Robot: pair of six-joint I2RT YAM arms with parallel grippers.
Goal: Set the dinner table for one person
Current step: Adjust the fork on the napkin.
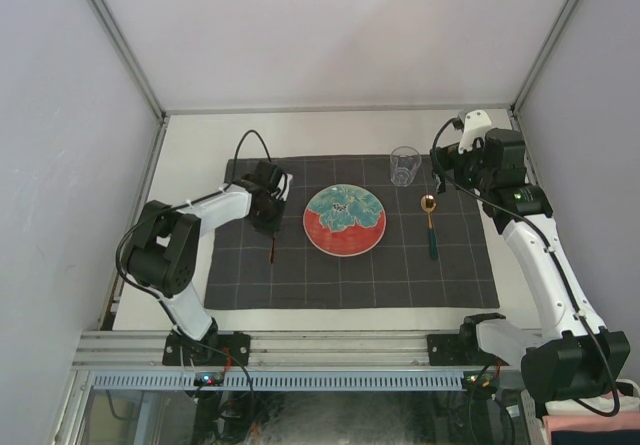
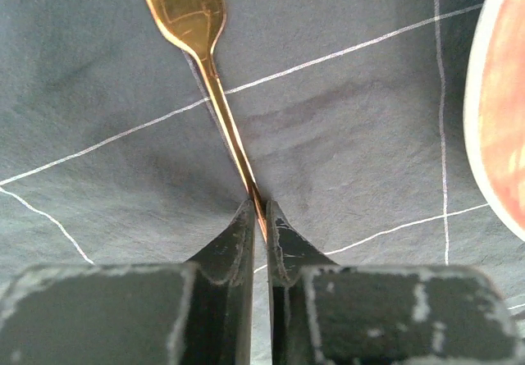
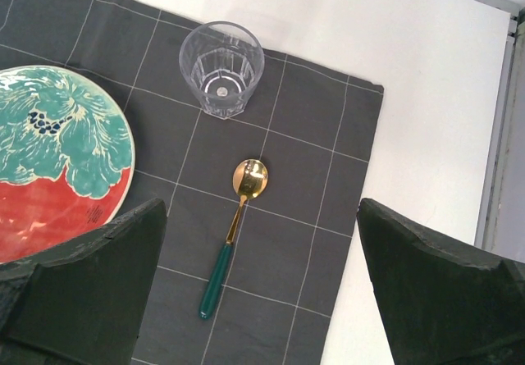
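My left gripper (image 2: 261,213) is shut on the thin neck of a gold fork (image 2: 193,12), low over the dark grey checked cloth (image 2: 98,78), just left of the plate (image 2: 500,111). In the top view the left gripper (image 1: 268,213) is left of the red and teal plate (image 1: 344,220), and the fork's reddish handle (image 1: 272,250) sticks out towards me. My right gripper (image 3: 261,217) is open and empty, held high over the cloth's back right corner. Below it are a clear glass (image 3: 221,68) and a gold spoon with a green handle (image 3: 234,234).
The cloth (image 1: 300,285) lies in the middle of the off-white dinner table (image 1: 200,140). The glass (image 1: 404,165) stands behind and right of the plate, the spoon (image 1: 431,227) lies right of it. Grey rails and pale walls edge the table.
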